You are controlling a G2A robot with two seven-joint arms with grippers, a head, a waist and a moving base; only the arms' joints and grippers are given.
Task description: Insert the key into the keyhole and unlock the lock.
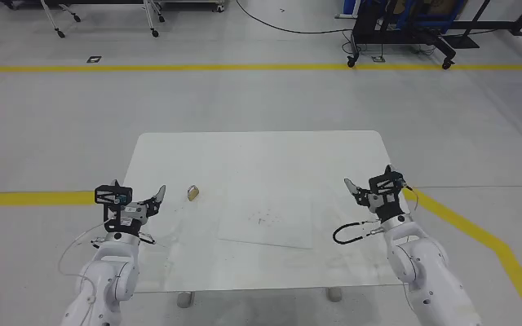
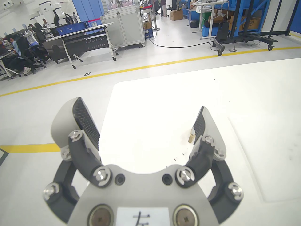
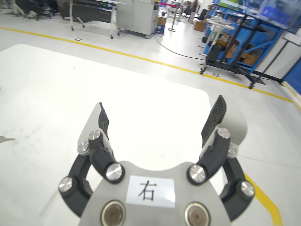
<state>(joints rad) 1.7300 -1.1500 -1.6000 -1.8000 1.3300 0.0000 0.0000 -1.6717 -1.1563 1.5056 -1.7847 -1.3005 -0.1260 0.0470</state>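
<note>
Left arm: rises from the near left corner of the worktop [image 1: 261, 155], wrist pointing away from the robot toward the far side.
Left pincer [image 2: 141, 118]: spread wide and holding nothing; it hangs across the worktop's left edge, with one ribbed finger over the floor and the other over the white surface.
Lock [image 1: 193, 192]: a small tan block lying on the worktop just beyond the left pincer's inner finger, apart from it.
Sheet [image 1: 285, 236]: a thin pale rectangle lying flat near the middle of the worktop, to the right of the lock, with dark specks on it.
Key [image 3: 5, 139]: a small silvery piece lying flat on the worktop, well apart from the right pincer.
Right pincer [image 3: 162, 109]: spread wide and holding nothing; it hangs across the worktop's right edge.
Right arm: rises from the near right corner, wrist pointing away from the robot.
Cable [image 1: 351, 234]: a black loop beside the right forearm, over the worktop.
</note>
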